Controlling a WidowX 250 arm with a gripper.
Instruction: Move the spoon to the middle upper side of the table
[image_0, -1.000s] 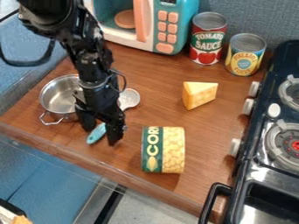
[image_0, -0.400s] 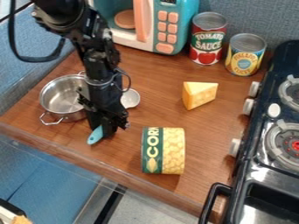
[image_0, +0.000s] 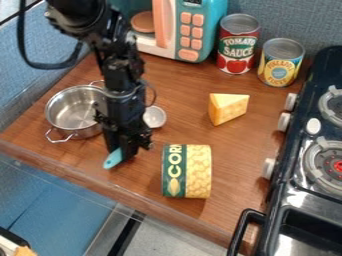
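Steel pot (image_0: 80, 134), two-handled, upright on the wooden tabletop (image_0: 250, 135), left part of view; bare metal shows inside. Teal and white toy microwave (image_0: 211, 31) at the back, a round orange-brown disc (image_0: 142, 22) inside, partly behind the orange handle. Red can (image_0: 237, 47) and yellow can (image_0: 279, 65) upright near each other, right of the microwave, tops covered; the red one is labelled tomato sauce. Green and yellow can (image_0: 188, 171) lies on its side toward the front, its label patterned with kernels.

Black arm (image_0: 123, 70) enters from the upper left and hangs down just beside the pot, on its right. Wrist low, end effector (image_0: 125, 151) pointing down, near the tabletop. Fingers together, clamped on the spoon (image_0: 113, 159). Spoon runs at a slant under the arm, between the pot and the kernel-patterned can: blue handle end toward the front edge, pale bowl out on the arm's right.

Yellow wedge (image_0: 227, 109) well apart, between microwave and kernel can. Black toy stove (image_0: 282, 165) along the right side.
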